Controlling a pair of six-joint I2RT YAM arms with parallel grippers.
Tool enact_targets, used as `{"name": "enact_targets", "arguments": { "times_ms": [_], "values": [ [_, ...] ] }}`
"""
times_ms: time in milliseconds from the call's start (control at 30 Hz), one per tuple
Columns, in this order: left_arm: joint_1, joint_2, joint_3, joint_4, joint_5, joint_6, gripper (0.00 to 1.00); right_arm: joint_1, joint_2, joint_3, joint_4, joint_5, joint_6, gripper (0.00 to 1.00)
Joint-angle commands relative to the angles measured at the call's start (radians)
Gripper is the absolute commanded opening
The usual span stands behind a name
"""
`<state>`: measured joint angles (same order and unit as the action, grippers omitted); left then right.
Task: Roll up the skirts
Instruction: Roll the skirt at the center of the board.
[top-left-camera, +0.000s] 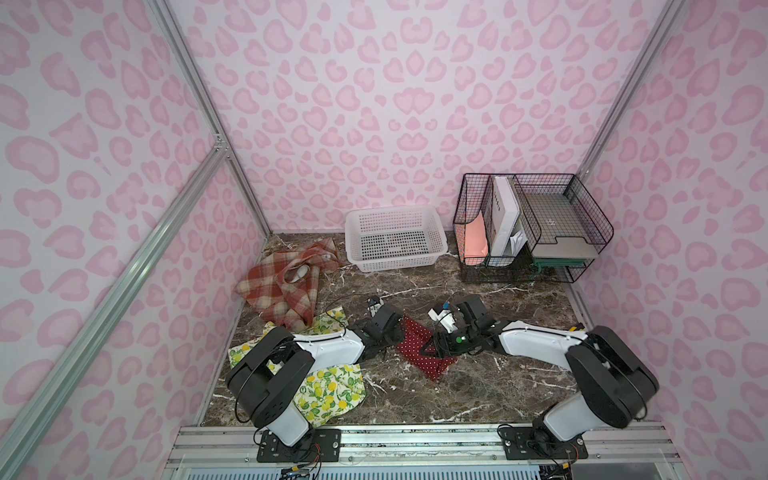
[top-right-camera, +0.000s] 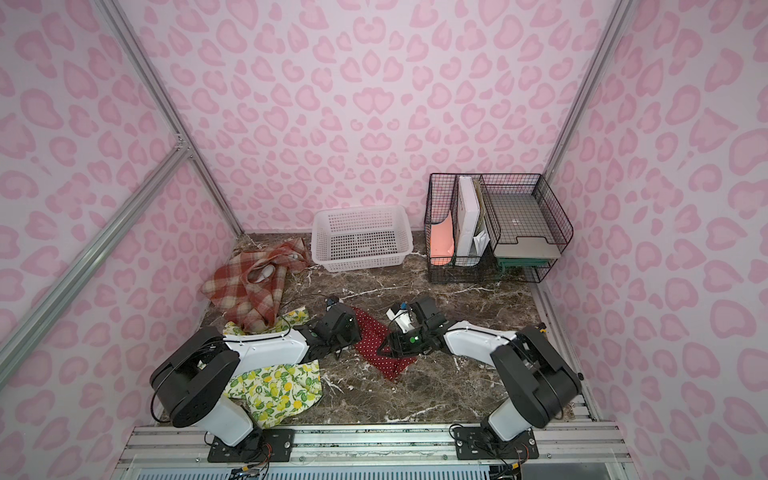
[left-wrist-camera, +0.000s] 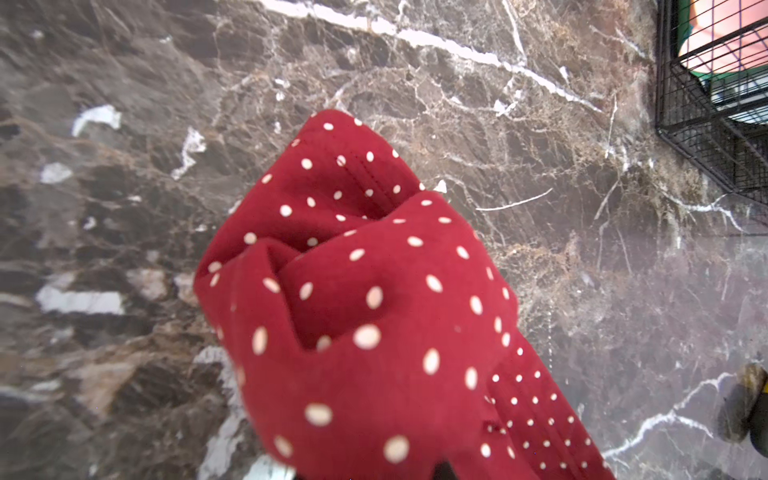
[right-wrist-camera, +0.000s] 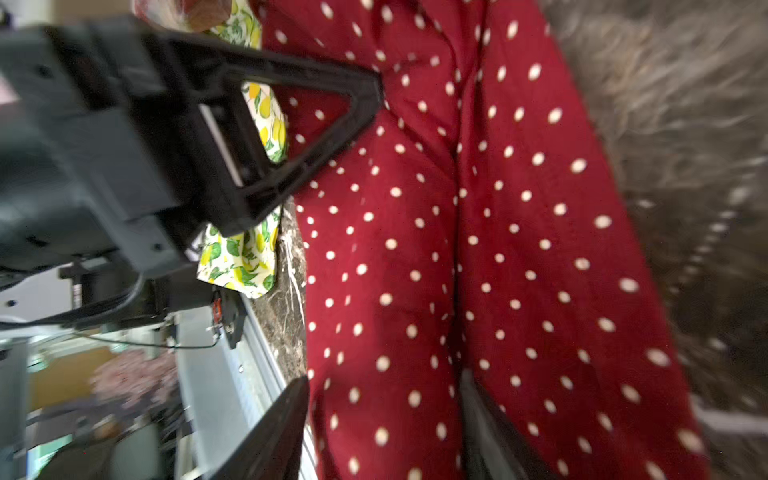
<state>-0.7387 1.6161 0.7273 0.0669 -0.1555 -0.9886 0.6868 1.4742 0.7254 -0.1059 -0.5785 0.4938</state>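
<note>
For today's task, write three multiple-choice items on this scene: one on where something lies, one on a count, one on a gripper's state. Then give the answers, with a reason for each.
1. The plaid skirt lies: A on the marble table, left of the white lattice basket; B inside that basket; C held up in the air.
2. Skirts in view: A two; B three; C four.
3. The left gripper is: A open above the basket; B shut on the plaid skirt; C shut on the red polka-dot skirt.
Answers:
1 A, both top views show it on the table beside the basket.
2 B, there are the plaid, the polka-dot and the lemon-print skirt.
3 C, the right wrist view shows its fingertips pinched together on the dotted cloth.
</note>
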Motion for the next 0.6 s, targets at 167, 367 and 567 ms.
{"name": "enact_targets", "arguments": {
  "times_ms": [167,367,567],
  "values": [
    [-0.002,0.004,-0.003,-0.202,-0.022,0.05,0.0,0.267,-0.143,0.142,-0.375,0.676,-0.028,0.64],
    [-0.009,0.018,0.009,-0.202,-0.027,0.048,0.0,0.408,-0.099,0.199,-0.364,0.822,-0.059,0.58],
    [-0.009,0.022,0.012,-0.208,-0.025,0.047,0.0,0.472,-0.06,0.143,-0.215,0.769,-0.124,0.58]
  ]
}}
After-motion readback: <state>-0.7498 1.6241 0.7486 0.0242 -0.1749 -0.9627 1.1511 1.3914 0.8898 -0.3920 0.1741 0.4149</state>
